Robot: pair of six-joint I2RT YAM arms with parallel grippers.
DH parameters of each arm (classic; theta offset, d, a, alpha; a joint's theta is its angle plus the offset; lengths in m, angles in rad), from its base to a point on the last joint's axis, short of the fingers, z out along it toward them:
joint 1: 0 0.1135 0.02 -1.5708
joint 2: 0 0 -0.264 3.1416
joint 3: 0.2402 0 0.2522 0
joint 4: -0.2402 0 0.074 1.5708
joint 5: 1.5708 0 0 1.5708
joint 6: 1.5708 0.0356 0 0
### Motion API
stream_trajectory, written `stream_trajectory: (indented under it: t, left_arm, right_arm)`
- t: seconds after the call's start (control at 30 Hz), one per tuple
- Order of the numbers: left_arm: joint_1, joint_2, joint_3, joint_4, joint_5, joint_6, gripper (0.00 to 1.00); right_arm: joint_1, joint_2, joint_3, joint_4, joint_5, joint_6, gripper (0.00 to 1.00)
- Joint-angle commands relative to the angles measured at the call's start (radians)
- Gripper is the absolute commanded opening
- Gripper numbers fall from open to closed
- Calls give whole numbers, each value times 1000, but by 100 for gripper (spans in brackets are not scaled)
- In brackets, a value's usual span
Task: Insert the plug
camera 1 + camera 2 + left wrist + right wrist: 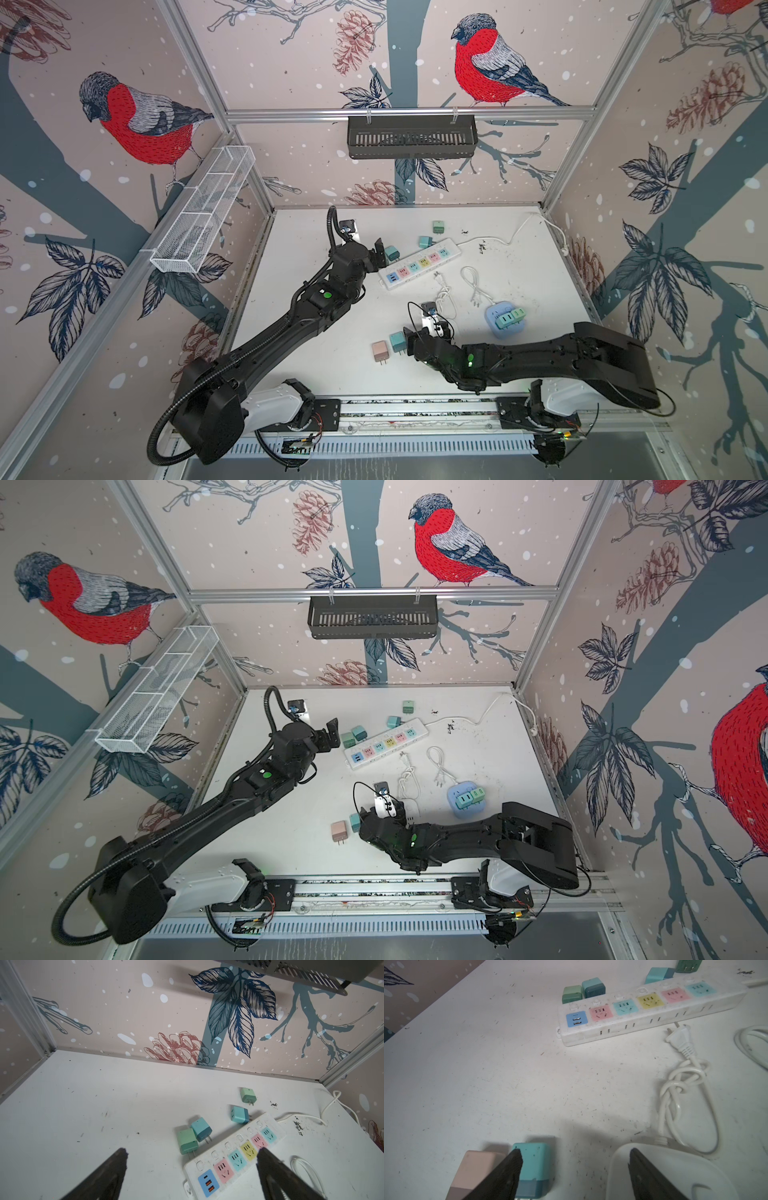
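Beside the right pincer (pixel 575 1151) we are seeing only parts of things. One of its fingers (pixel 500 1176) is covering a corner of the teal plug (pixel 532 1159), whose prongs are running off the picture's edge. A pink plug (pixel 477 1169), just beyond that finger on its outer side, is cut off too. Under the other finger a white rounded body (pixel 654 1167) is lying; we cannot tell what it is, since the finger and the frame are hiding most of it. This pincer's jaws are standing wide apart, gripping nothing, with most of the teal plug, bare table (pixel 488 1084) and an edge of the white body showing between them. Well ahead of it the power strip (pixel 643 1012) is lying with its coloured sockets free. Between pincer and strip, on the white body's side, a white corded plug (pixel 679 1038) is resting with its knotted cord (pixel 683 1078).

We are finding the left pincer (pixel 192 1151) hovering spread open and empty near the strip's USB end, one finger crossing in front of the strip. Just ahead of its fingertips a green plug (pixel 187 1140) and a second teal plug (pixel 200 1131) are lying side by side, prongs toward the strip. In a top view only that second teal plug (pixel 392 252) is showing; the pincer is hiding the green one. Farther beyond, a third teal plug (pixel 240 1114) and a pale green plug (pixel 247 1095) are lying along the strip's far edge.
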State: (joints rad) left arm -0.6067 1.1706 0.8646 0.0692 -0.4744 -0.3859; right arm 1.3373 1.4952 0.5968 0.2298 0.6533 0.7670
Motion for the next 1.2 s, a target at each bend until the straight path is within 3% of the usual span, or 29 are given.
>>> stream_trajectory:
  t: [0.0, 0.17, 0.87, 1.17]
  left_arm:
    - [37, -72, -51, 42, -12, -16, 97]
    - [101, -124, -94, 51, 34, -57, 97]
    - [109, -181, -116, 51, 21, -61, 97]
    - [108, -197, -125, 54, 23, -64, 97]
  right_arm:
    - [11, 50, 25, 36, -25, 15, 81]
    - [23, 135, 67, 39, -47, 17, 81]
    - [51, 266, 157, 16, -87, 27, 70]
    - [51, 315, 169, -1, -99, 35, 60]
